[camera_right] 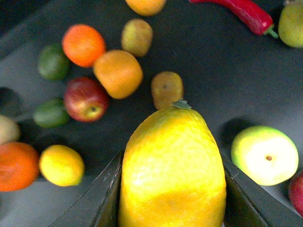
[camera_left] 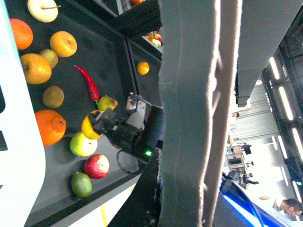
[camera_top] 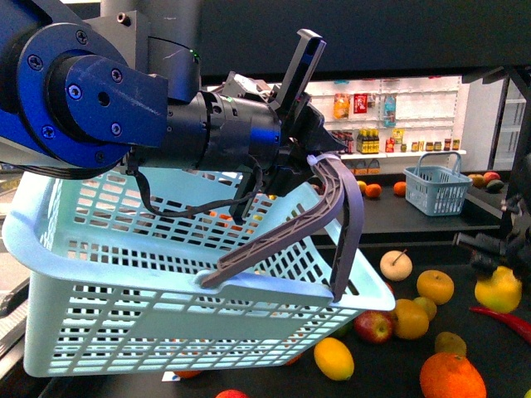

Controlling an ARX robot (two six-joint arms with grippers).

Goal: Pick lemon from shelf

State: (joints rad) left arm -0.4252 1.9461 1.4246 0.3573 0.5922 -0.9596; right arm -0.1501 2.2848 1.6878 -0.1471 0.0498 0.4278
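Right end effector point(camera_right: 174, 198) is clenched on the lemon point(camera_right: 173, 151), which it holds over the shelf point(camera_right: 213, 61) tier and its scattered fruit. Left end effector point(camera_top: 309, 153) grasps the handle point(camera_top: 328, 207) of a pale basket point(camera_top: 124, 332).

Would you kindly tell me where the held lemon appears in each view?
Front view: lemon at far right, above the red chili pepper.
Left wrist view: lemon beside the green apple.
Right wrist view: lemon fills the foreground, between the fingers.
Shared landmark: the red chili pepper.
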